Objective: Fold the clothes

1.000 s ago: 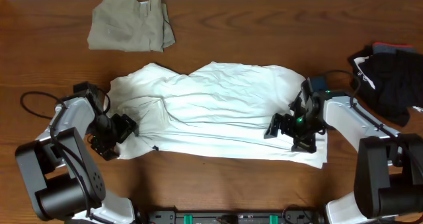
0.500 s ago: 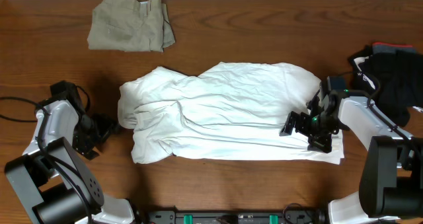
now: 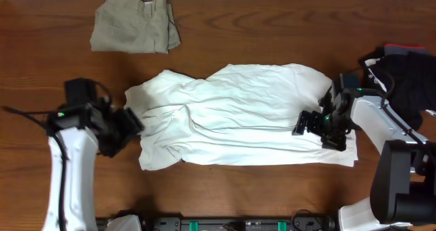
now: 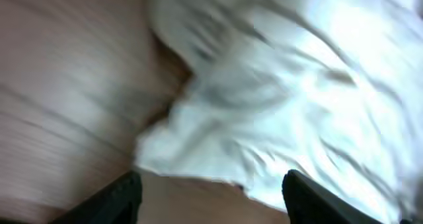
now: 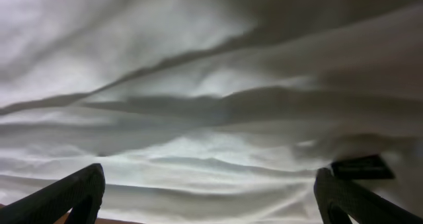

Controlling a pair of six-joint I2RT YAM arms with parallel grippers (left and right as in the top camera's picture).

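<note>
White T-shirt: the white T-shirt (image 3: 231,115) lies crumpled and roughly oblong in the middle of the surface (image 3: 272,26), long side running left to right; no print shows on the upper face.
Its left end: bunched into a rounded, wrinkled lump, with the near-left corner sticking out towards the front edge.
Its right end: flatter, with the near-right corner spread out on the wood.
What changed: within the last second the whole shirt slid towards the right and its left end gathered inward; the left arm drew off to the side and has now come back to that end.
Meaning for the task: judged from this, the shirt is being dragged and straightened, not folded yet; no clean fold line is visible.
Left pincer: the left pincer (image 3: 131,122) sits at the shirt's left edge, its jaws partly open; its blurred wrist view shows the cloth's edge just ahead, nothing held.
Right pincer: the right pincer (image 3: 306,124) hangs over the shirt's right part, jaws wide apart with only wrinkled fabric beneath, gripping nothing.
Other clothes: khaki trousers (image 3: 134,32) lie folded at the far left, well apart; a black bundle (image 3: 405,81) sits at the right edge.
</note>
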